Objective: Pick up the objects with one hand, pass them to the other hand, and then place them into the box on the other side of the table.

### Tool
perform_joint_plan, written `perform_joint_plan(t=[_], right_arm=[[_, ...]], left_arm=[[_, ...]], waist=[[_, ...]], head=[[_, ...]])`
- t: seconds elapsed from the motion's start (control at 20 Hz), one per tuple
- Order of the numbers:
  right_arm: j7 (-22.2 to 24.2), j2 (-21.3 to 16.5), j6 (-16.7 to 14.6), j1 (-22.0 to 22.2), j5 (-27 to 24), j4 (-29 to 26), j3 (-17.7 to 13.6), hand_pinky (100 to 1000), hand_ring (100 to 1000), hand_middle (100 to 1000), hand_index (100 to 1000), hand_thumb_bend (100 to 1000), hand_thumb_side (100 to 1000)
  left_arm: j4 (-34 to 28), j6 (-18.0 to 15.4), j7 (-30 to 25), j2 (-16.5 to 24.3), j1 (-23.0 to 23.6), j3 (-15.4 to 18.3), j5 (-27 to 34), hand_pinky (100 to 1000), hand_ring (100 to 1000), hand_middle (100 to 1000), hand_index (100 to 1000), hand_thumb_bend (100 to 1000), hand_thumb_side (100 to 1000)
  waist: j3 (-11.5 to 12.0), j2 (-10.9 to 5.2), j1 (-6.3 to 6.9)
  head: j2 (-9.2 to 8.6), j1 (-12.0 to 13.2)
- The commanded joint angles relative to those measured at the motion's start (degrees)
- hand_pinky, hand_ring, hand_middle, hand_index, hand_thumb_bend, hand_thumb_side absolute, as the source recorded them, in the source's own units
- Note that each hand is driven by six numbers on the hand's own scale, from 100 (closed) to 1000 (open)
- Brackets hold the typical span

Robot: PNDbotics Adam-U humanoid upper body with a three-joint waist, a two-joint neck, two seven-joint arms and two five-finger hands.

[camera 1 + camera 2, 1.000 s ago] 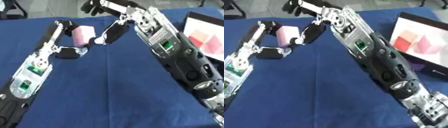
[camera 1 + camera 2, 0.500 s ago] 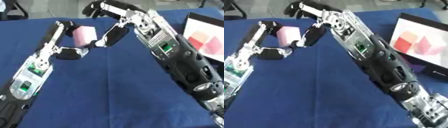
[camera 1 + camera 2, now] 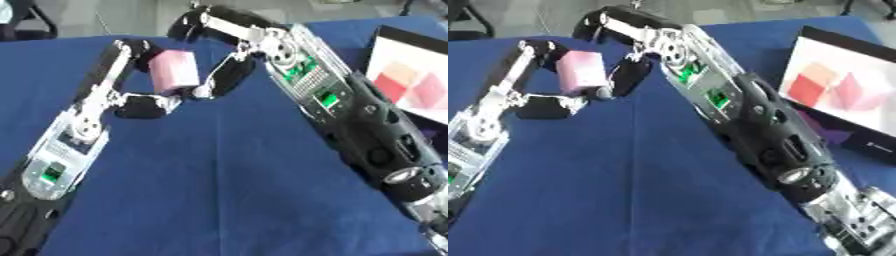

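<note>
Presently the left hand point(image 3: 140, 102) holds the pink block point(image 3: 173, 73): its fingers rise along the block's left face and curl over the top, and its thumb runs under the lower edge, so the block sits clear of the blue tablecloth point(image 3: 219, 190). The right hand point(image 3: 223, 77) meets the same block from the other side. Its thumb is at the block's lower right corner, touching it or nearly so; its dark fingers reach out above the block, clear of it.

From the block outward, the left forearm runs down toward the near-left corner of the cloth, and the right forearm slants down toward the near-right corner.

Right of the block, well apart from it, stands the box point(image 3: 798, 60), black-walled with a pale floor. The right eye shows most of its interior, holding a red block point(image 3: 807, 86) and a pink one point(image 3: 859, 92). The left eye cuts the box off at the picture's edge.
</note>
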Motion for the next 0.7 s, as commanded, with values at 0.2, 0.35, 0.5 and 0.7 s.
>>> perform_joint_plan(t=[0.2,0.35,0.5,0.7], right_arm=[[-0.85,-0.07,-0.03,-0.91,0.61,0.35,-0.31,894,817,779,830,485,100],[-1.15,-0.09,0.00,-0.84,0.45,0.68,-0.32,892,815,774,825,473,100],[-1.50,-0.07,0.11,-0.80,0.06,0.88,-0.35,891,811,764,818,460,100],[-1.89,-0.09,0.50,-0.76,-0.66,1.06,-0.35,890,806,754,810,444,100]], left_arm=[[-1.92,-0.32,-0.82,0.14,-1.30,-0.26,-0.30,681,550,403,512,100,100],[-2.20,-0.31,-1.08,-0.05,-1.33,-0.35,-0.28,678,549,403,513,100,100],[-2.28,-0.26,-1.19,-0.24,-1.35,-0.44,-0.24,677,549,404,515,100,100],[-2.28,-0.25,-1.36,-0.48,-1.47,-0.54,-0.24,675,548,405,518,100,100]], waist=[[0.14,-1.41,0.06],[0.14,-1.32,0.10],[0.10,-1.25,0.15],[0.04,-1.16,0.20]], head=[[-0.96,-0.01],[-1.07,0.06],[-1.15,0.12],[-1.37,0.27]])
